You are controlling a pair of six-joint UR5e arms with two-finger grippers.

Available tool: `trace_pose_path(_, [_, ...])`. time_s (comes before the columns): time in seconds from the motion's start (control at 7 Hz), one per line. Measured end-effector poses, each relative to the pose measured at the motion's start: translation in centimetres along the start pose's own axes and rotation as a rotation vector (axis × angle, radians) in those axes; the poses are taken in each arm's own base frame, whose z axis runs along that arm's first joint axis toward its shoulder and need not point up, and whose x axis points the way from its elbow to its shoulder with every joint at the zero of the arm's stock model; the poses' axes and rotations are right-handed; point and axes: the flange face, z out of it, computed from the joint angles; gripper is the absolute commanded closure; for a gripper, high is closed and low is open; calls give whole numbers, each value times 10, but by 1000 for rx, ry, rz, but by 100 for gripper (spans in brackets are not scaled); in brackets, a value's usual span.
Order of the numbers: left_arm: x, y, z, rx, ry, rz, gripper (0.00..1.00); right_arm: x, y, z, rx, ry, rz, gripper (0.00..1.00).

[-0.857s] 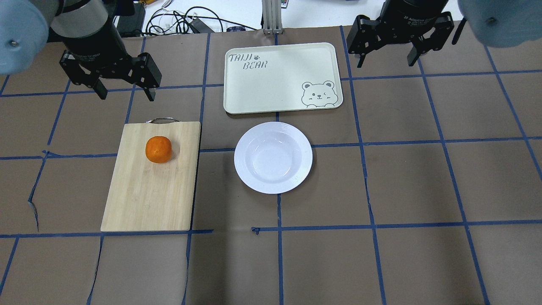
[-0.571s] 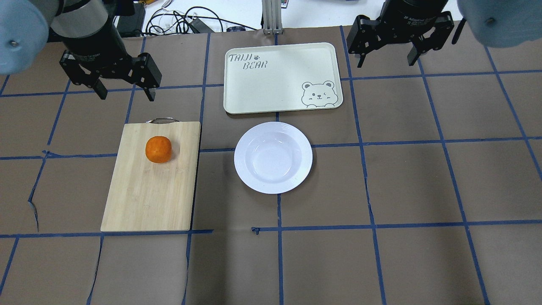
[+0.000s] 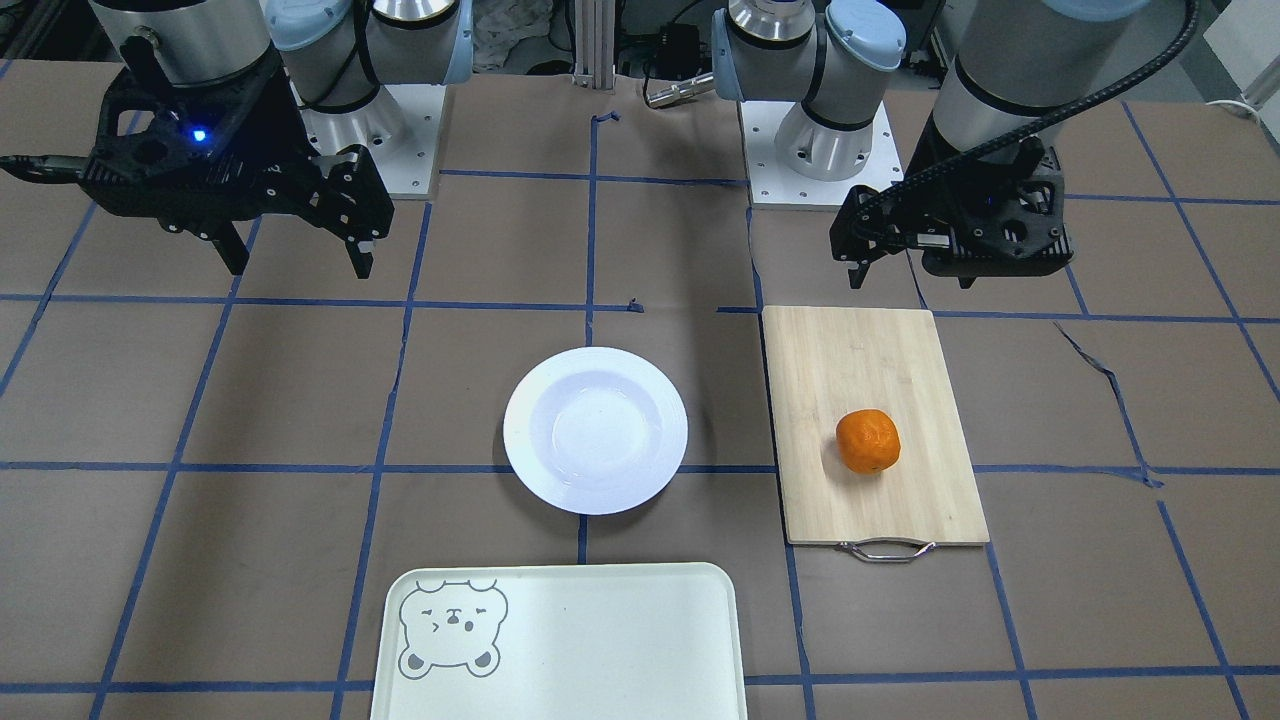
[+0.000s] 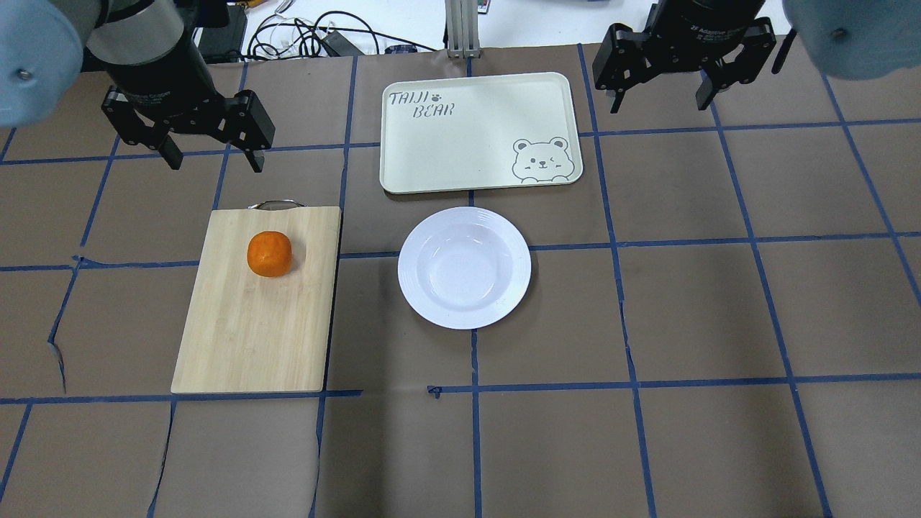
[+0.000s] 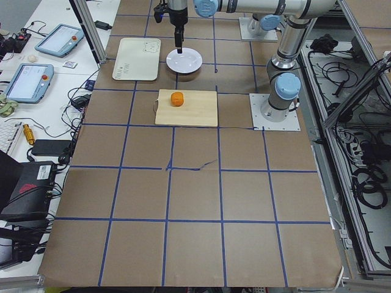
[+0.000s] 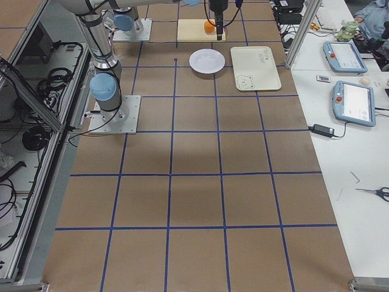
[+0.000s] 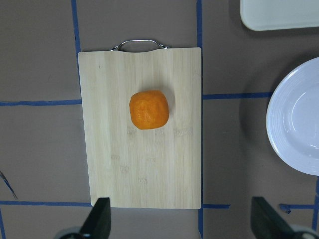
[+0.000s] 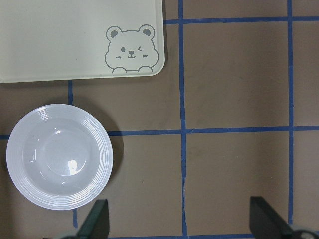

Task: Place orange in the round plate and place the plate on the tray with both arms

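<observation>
The orange lies on the far half of a bamboo cutting board. The round white plate stands empty mid-table, just in front of the pale tray with the bear face. My left gripper hangs open and empty high above the board. My right gripper hovers open and empty to the right of the tray.
The cutting board lies left of the plate, handle toward the far edge. Cables and a metal post sit past the table's far edge. Brown paper with blue tape lines covers the table.
The right gripper has not moved. The left gripper, orange, plate and tray have not moved.
</observation>
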Motion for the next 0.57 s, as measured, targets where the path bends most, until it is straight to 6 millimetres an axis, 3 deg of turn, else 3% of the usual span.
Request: trace_pose_path(0.57, [0, -1, 2, -6, 0, -4, 0, 2, 0, 15, -24, 2, -3, 0])
